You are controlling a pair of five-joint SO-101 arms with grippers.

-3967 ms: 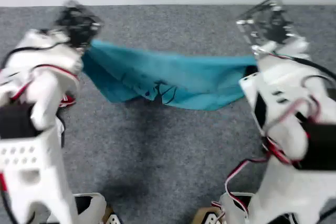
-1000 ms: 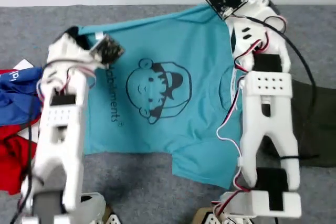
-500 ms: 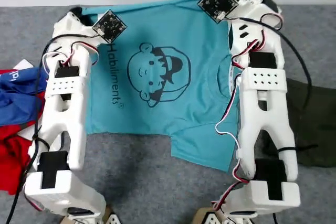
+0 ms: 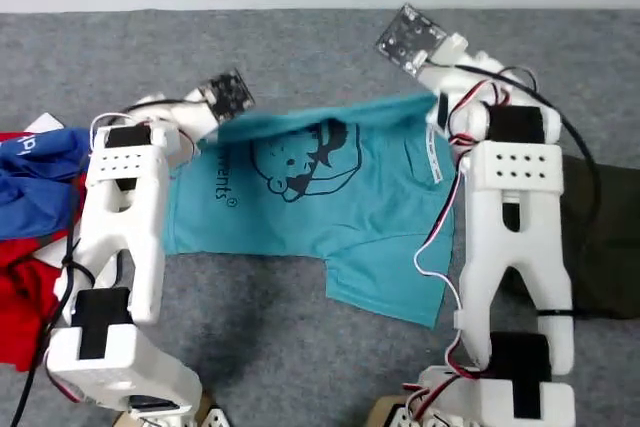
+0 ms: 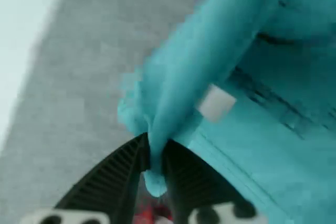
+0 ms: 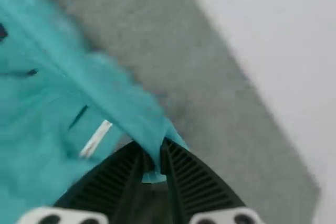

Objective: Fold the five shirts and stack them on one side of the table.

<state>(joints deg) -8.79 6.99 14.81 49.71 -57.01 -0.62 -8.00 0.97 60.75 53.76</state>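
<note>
On table (image 4: 300,47) | teal shirt (image 4: 350,207) far edge raised | left jaws clamped on that edge | right jaws likewise

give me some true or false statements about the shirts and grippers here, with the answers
1. The left gripper is shut on the edge of the teal shirt. True.
2. The right gripper is open and clear of the teal shirt. False: it is shut on the shirt's edge too.
3. The teal shirt lies fully flat on the table. False: its far edge is lifted and folded back over the rest.
4. A blue shirt and a red shirt lie beside the left arm. True.
5. The dark shirt lies on top of the teal shirt. False: it lies on the outer side of the right arm.
</note>
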